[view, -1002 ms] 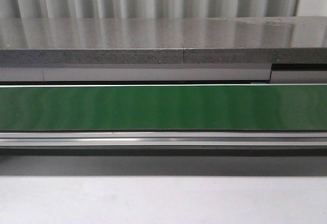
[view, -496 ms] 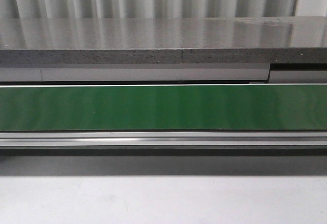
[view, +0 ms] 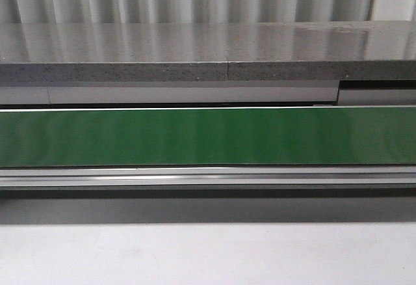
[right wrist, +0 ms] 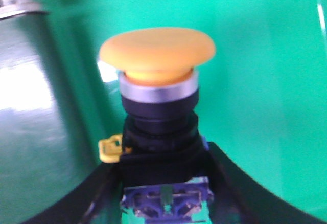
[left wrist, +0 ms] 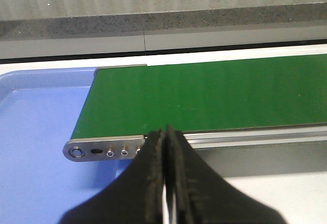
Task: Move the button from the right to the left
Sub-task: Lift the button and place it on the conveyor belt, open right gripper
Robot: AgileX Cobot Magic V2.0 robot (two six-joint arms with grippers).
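The button [right wrist: 157,101] has a yellow-orange mushroom head, a black collar and a blue-grey rear block. It shows only in the right wrist view, between the black fingers of my right gripper [right wrist: 162,183], which is shut on its body over a green surface [right wrist: 265,81]. My left gripper [left wrist: 165,147] is shut and empty, just in front of the near rail at the end of the green belt [left wrist: 204,96]. The front view shows the belt [view: 208,136] bare, with neither gripper nor the button in it.
A blue tray [left wrist: 36,132] lies under and beside the belt's end in the left wrist view. A metal end bracket [left wrist: 102,148] caps the near rail. A grey stone ledge [view: 208,57] runs behind the belt. White tabletop [view: 208,252] lies in front.
The front view has shifted slightly; the ledge's seam sits a little further left. Nothing on the belt has changed.
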